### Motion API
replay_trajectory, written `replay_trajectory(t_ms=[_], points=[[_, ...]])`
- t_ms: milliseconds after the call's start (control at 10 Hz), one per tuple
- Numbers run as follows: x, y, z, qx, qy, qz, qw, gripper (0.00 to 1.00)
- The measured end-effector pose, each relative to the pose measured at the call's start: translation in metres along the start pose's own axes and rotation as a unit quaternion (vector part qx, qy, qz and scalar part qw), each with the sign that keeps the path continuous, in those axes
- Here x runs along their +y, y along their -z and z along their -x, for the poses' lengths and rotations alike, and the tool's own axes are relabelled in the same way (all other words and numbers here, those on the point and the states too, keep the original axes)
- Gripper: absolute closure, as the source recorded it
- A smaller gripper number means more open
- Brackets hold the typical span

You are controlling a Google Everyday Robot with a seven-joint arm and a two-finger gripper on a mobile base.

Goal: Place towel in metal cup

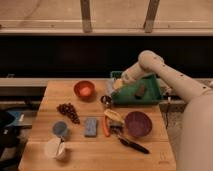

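The hand (115, 86), apparently closed on the towel (118, 83), is held above the metal cup (106, 101), flanked by the green tray (150, 92) and orange bowl (84, 89).

Two bowls (84, 89) (138, 123), one end effector (114, 88)

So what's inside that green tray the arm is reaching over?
In the green tray one small dark object shows near the middle. The gripper and the pale towel hang over its left end, above the metal cup, hiding whatever lies there.

Gripper (113, 89) just above metal cup (106, 100), left of bin (145, 94).
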Motion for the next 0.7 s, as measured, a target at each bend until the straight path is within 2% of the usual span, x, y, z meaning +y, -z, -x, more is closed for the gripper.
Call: replay_trajectory(t_ms=[300,700], points=[[0.002,-0.007,-0.003,0.007,-0.004,0.008,0.9999,1.00],[0.006,-0.051,-0.025,0.031,-0.022,0.039,0.9985,0.99]])
